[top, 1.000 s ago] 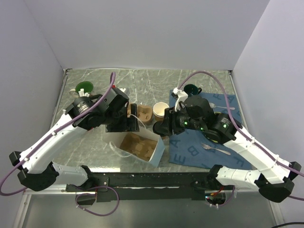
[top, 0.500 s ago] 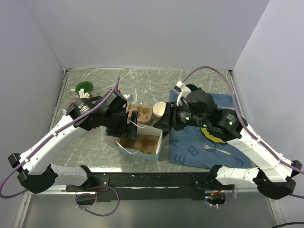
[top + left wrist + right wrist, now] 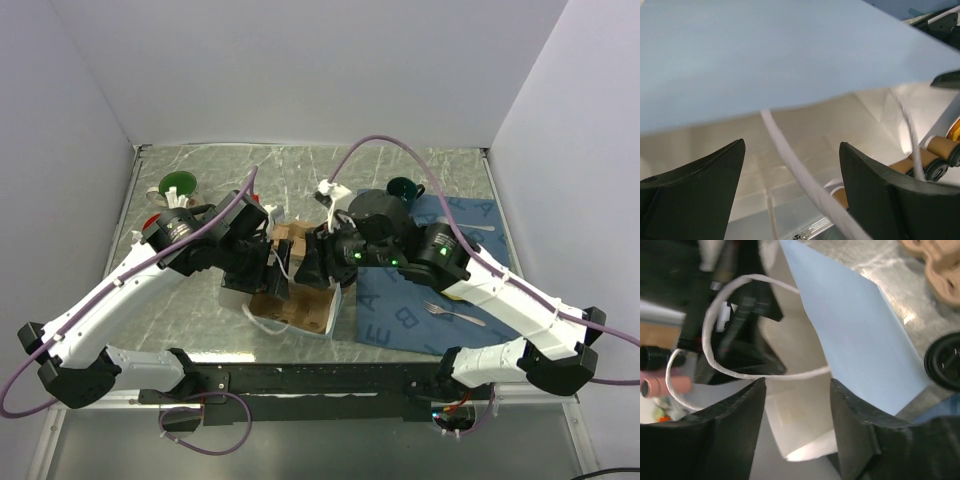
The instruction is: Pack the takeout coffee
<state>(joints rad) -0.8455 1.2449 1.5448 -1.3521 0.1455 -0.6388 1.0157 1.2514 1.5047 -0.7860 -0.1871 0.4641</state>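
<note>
Left claw point(image 3: 791, 147): fingers spread wide at the mouth of the paper bag point(image 3: 765, 60); nothing pinched; white handle point(image 3: 790, 165) running loose between them
Right claw point(image 3: 797, 385): fingers apart, gripping nothing; aimed at the bag's open mouth from the opposite side; a handle loop crossing just above the gap
Paper bag: pale blue outside, white inside; on the counter point(image 3: 200, 165) between the two arms; brown cardboard showing in its mouth from above; other contents impossible to tell
Takeout coffee: not made out in any view; spot by the bag covered by the right arm from above; a round black rim point(image 3: 946, 362) outside the bag near its blue wall; whether its lid, cannot tell
Pulp cup carrier point(image 3: 290, 234): on the counter just behind the bag; pockets mostly hidden
Green mug point(image 3: 403, 188): at the back left of the counter; fork point(image 3: 452, 314) lying on the blue mat
</note>
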